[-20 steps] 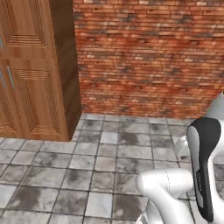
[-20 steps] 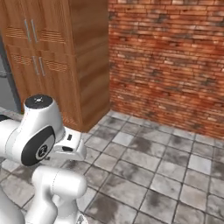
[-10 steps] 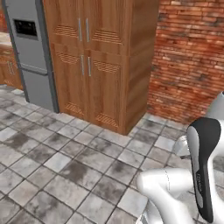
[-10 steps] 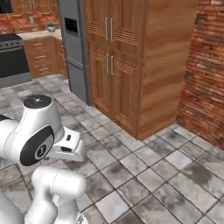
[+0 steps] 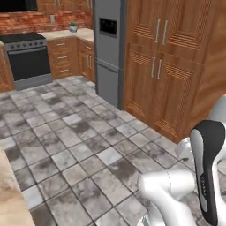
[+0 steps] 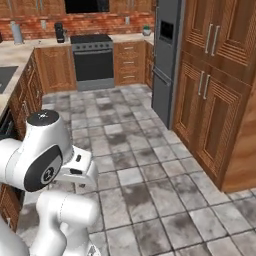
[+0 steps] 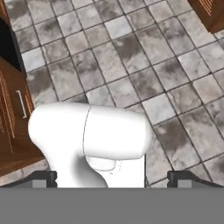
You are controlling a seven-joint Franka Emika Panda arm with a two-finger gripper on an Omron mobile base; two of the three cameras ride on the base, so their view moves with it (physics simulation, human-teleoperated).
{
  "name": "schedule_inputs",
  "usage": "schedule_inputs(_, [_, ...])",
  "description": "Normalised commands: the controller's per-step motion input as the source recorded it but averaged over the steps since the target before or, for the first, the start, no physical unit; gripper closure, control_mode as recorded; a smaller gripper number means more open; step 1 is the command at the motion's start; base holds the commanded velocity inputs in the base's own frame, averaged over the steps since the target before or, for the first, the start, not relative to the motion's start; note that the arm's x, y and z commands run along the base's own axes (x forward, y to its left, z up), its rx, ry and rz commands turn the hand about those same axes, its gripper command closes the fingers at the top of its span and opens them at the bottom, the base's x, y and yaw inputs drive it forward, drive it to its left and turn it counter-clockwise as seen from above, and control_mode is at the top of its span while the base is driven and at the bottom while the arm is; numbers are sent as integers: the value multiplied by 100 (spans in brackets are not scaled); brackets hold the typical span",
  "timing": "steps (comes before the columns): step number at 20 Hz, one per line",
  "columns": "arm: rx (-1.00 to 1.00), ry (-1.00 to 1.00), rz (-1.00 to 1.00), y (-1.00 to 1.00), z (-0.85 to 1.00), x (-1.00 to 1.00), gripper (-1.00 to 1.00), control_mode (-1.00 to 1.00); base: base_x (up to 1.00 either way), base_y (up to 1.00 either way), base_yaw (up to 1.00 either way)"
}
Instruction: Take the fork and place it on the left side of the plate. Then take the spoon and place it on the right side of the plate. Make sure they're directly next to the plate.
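Gripper point(image 7: 112, 177): two dark tips stand at the far left and far right of the hand view's bottom edge, spread as wide as they go, with nothing between them; it points down at the floor.
Fork, spoon, plate: cannot tell where they lie from these views.
Floor point(image 5: 79, 145): mottled grey stone tiles with dark grout, running from the robot to the far wall.
Refrigerator point(image 5: 110, 48): tall grey unit with a dark dispenser panel in its door, standing between the low cabinets and the tall wooden cupboards.
Tall cupboards point(image 5: 172, 66): brown wood with slim metal handles, touching the refrigerator's right side in the left base view.
Stove point(image 6: 92, 60): black oven front with a dark cooktop, set against the brick back wall point(image 6: 45, 22) between wooden drawer cabinets.
Desk point(image 6: 12, 60): pale worktop along the left in the right base view, with a dark sink point(image 6: 6, 77) set in it.
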Motion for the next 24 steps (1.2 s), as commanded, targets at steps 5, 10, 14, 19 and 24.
schedule_inputs(5, [0, 0, 0, 0, 0, 0, -100, 100, 100, 0, 41])
schedule_inputs(10, [0, 0, 0, 0, 0, 0, -100, 100, 100, 0, 23])
schedule_inputs(14, [0, 0, 0, 0, 0, 0, -100, 100, 100, 0, 15])
schedule_inputs(19, [0, 0, 0, 0, 0, 0, -100, 100, 100, 0, 14])
schedule_inputs(24, [0, 0, 0, 0, 0, 0, -100, 100, 100, 0, 13])
